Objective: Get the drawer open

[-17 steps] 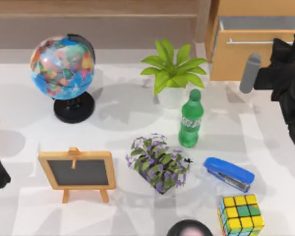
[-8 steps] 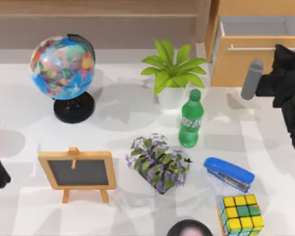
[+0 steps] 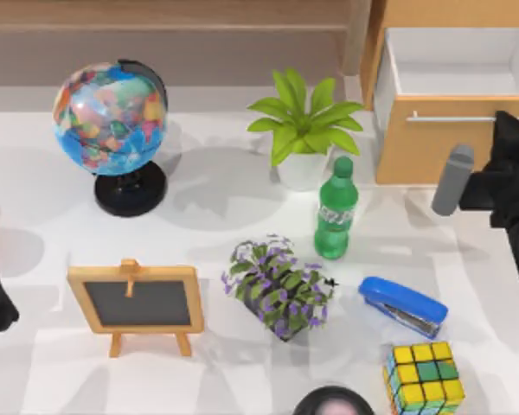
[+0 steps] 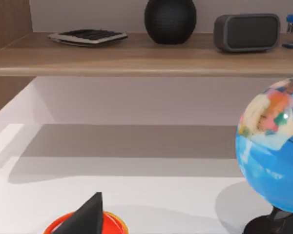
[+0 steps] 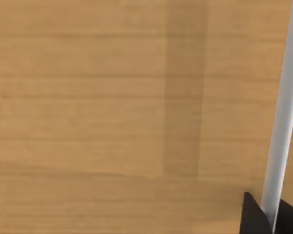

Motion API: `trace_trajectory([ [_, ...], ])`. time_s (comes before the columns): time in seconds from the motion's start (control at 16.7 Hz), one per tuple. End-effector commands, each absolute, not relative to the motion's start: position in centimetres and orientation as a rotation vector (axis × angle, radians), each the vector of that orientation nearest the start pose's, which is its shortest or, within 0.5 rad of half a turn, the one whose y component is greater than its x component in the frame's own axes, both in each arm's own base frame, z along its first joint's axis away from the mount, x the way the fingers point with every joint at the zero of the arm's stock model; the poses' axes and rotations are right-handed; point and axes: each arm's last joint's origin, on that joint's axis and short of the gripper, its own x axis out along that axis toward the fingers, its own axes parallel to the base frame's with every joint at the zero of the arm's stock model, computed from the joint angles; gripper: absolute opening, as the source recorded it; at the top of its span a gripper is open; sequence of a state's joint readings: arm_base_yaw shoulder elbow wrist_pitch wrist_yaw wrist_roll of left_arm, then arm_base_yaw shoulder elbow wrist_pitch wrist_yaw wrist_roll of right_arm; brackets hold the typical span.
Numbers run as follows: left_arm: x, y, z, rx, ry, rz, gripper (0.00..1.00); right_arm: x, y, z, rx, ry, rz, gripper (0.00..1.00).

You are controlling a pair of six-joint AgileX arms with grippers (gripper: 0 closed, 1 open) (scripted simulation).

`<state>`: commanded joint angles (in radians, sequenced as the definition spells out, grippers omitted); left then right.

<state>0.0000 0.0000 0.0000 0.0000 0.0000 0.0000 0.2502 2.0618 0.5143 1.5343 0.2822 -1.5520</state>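
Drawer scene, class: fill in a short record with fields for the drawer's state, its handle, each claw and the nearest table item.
drawer: pulled partly out at the table's far right, white inner box showing
handle: thin silver bar across the front
right claw: shut on the handle at the drawer front
left claw: parked at the table's left edge, near the globe
nearest item: green bottle, apart from the drawer

tan drawer [image 3: 432, 151], silver handle [image 3: 467, 118], green bottle [image 3: 335, 212], blue stapler [image 3: 402, 305]
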Motion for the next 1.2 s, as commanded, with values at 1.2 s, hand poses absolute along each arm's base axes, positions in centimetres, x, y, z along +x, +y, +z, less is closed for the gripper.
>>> trace_trajectory([
  [1.2, 10.6, -0.1, 16.0, 0.000, 0.000, 0.000, 1.00, 24.3, 7.1, 8.7, -1.570, 0.015, 0.001, 0.23],
])
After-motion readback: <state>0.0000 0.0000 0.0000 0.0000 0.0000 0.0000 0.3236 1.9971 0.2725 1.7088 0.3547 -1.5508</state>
